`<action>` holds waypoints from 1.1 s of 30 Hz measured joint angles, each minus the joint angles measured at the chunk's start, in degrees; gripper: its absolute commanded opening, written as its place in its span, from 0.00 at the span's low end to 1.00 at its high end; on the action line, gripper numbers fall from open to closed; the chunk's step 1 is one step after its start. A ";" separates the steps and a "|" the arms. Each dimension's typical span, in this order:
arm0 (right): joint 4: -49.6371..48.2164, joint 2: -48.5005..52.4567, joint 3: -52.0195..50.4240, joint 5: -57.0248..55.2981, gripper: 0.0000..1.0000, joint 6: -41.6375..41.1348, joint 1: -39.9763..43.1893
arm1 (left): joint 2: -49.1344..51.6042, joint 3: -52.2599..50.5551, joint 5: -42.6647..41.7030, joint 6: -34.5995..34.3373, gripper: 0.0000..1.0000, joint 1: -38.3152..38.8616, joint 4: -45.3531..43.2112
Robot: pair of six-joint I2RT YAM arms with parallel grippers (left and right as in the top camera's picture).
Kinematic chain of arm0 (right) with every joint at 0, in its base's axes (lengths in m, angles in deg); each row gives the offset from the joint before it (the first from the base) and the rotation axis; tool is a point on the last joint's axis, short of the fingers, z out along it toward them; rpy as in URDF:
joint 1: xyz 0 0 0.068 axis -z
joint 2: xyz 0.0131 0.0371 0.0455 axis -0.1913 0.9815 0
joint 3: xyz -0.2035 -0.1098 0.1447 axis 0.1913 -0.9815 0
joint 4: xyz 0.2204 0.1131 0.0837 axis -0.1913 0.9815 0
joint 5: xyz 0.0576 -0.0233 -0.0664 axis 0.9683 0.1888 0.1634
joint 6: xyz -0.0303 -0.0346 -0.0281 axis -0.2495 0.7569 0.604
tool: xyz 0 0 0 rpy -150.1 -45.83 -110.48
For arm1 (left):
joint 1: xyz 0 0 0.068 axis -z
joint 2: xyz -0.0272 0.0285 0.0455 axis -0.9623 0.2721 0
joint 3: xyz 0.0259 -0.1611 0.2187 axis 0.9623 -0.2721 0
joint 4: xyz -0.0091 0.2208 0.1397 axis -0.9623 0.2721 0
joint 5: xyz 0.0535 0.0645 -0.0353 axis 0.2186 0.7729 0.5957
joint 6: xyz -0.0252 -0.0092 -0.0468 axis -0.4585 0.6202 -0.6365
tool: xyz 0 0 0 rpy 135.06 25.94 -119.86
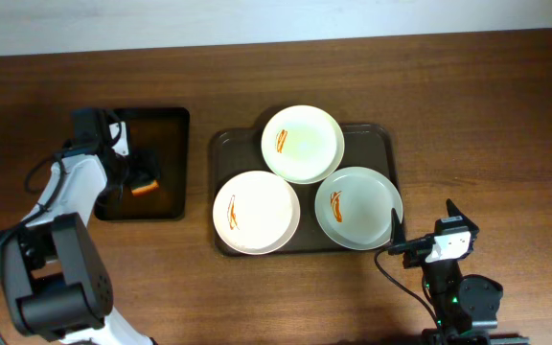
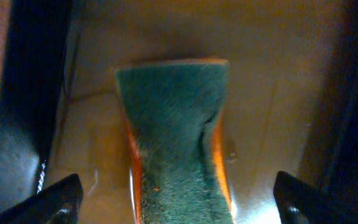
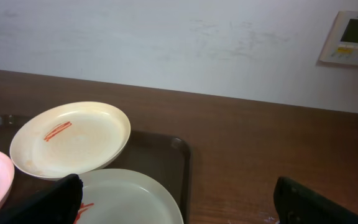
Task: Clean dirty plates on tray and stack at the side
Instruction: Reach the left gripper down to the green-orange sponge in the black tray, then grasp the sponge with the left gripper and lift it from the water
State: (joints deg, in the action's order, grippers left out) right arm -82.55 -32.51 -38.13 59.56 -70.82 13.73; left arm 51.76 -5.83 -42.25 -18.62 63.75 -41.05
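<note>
Closing the left gripper (image 2: pixel 179 200) squarely on the sponge (image 2: pixel 173 124) (jaws spread wide either side, clear of it) should give a centred grip.

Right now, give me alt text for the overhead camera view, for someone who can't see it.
Three sauce-streaked plates fill a dark brown tray on a wooden table. The left gripper hangs over an orange sponge in a small black tray; the right gripper sits open by the brown tray's lower right corner.
</note>
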 measured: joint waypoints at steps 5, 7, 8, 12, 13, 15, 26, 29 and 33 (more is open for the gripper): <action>0.00 0.00 0.00 0.00 0.98 0.00 0.00 | 1.62 0.00 0.63 -1.75 0.64 -0.02 -0.07; 0.00 0.00 0.00 0.00 0.98 0.02 0.00 | 2.16 0.00 0.66 -1.60 0.63 0.00 -0.15; 0.00 0.00 0.00 0.00 0.98 -0.02 0.00 | 3.04 0.02 0.63 -1.57 0.58 -0.02 -0.17; 0.00 0.00 0.00 0.02 0.98 0.02 0.00 | 4.87 0.85 0.52 -1.68 0.02 0.02 -0.17; 0.00 0.00 0.00 0.00 0.98 0.00 0.00 | 4.96 0.87 0.42 -1.55 0.00 0.02 -0.17; 0.00 0.00 0.00 0.00 0.98 0.00 0.00 | 5.16 0.92 0.20 -1.70 0.00 0.04 -0.13; 0.02 0.00 0.00 0.00 0.98 0.02 0.00 | 5.68 1.03 0.02 -1.77 0.07 0.04 -7.43; 0.02 0.00 0.00 0.00 0.98 0.02 0.00 | 5.79 1.03 0.02 -1.55 0.01 0.04 -8.39; 0.00 0.00 0.00 0.00 0.98 0.02 0.00 | 5.84 1.03 0.07 -1.55 1.00 0.02 -8.44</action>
State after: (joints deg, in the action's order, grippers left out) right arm -82.55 -32.51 -38.13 59.56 -70.80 13.73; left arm 57.59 -4.80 -42.19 -20.18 63.77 -49.49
